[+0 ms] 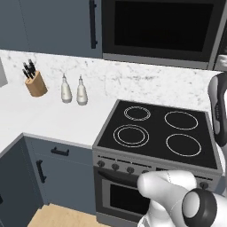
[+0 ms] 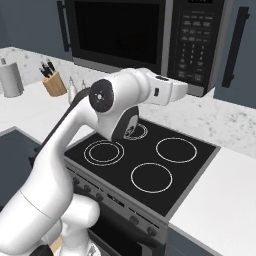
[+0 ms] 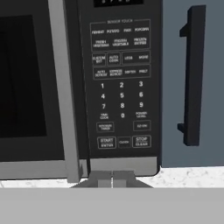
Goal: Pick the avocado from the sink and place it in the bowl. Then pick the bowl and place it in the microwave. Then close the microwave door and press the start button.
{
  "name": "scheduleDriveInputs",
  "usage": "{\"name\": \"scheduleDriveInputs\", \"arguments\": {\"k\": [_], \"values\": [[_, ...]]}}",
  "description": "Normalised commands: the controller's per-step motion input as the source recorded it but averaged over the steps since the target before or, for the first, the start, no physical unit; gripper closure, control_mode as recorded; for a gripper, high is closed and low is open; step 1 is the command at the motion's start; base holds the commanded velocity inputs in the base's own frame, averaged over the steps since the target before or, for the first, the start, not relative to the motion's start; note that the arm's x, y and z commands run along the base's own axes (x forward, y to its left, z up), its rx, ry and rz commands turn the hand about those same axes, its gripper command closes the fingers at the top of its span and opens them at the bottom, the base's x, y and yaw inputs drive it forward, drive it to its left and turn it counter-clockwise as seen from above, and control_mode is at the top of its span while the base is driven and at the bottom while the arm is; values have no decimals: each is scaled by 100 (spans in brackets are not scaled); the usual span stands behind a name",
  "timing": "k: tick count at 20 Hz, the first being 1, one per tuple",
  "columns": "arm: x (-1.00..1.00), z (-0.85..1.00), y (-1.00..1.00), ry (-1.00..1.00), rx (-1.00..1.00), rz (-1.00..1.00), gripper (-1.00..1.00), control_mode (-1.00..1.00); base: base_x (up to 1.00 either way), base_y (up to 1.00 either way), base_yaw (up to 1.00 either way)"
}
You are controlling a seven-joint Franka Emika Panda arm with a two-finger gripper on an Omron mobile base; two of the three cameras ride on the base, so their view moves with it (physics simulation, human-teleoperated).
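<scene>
In the hand view the fingers show as two small grey stubs pressed side by side at the bottom edge, with no gap between them and nothing held; the gripper is closed. They point at the lower edge of the microwave, just under its keypad, whether they touch it cannot be told. The START/ENTER key sits at the lower left of the keypad, just above the fingers, with STOP/CLEAR to its right. Smaller key labels are blurred and hard to read.

Left of the keypad stands the door, shut flush, its grey bar handle running down beside the black window. The window is too dark to show what is inside. To the right of the microwave is a blue-grey cabinet with a dark handle.

In the right base view the arm reaches up toward the microwave; its hand blocks the fingers there. The same view shows the stove with four burners beneath, a knife block and a paper towel roll on the counter.

The left base view adds two white bottles near the knife block, and the oven door partly hidden by the robot's body. The microwave is cut off at the top there.
</scene>
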Motion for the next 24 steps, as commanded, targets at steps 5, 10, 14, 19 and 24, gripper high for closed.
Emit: {"name": "scheduleDriveInputs", "arguments": {"k": [5,10,14,19,24], "values": [[2,0,-13,1,0,0,100,-100,0,0,0],[6,0,-7,3,0,0,100,-100,0,0,0],[11,-1,-2,3,0,0,100,-100,0,0,0],[30,0,0,1,0,0,100,-100,0,0,0],[29,0,0,0,0,0,100,-100,0,0,0]]}}
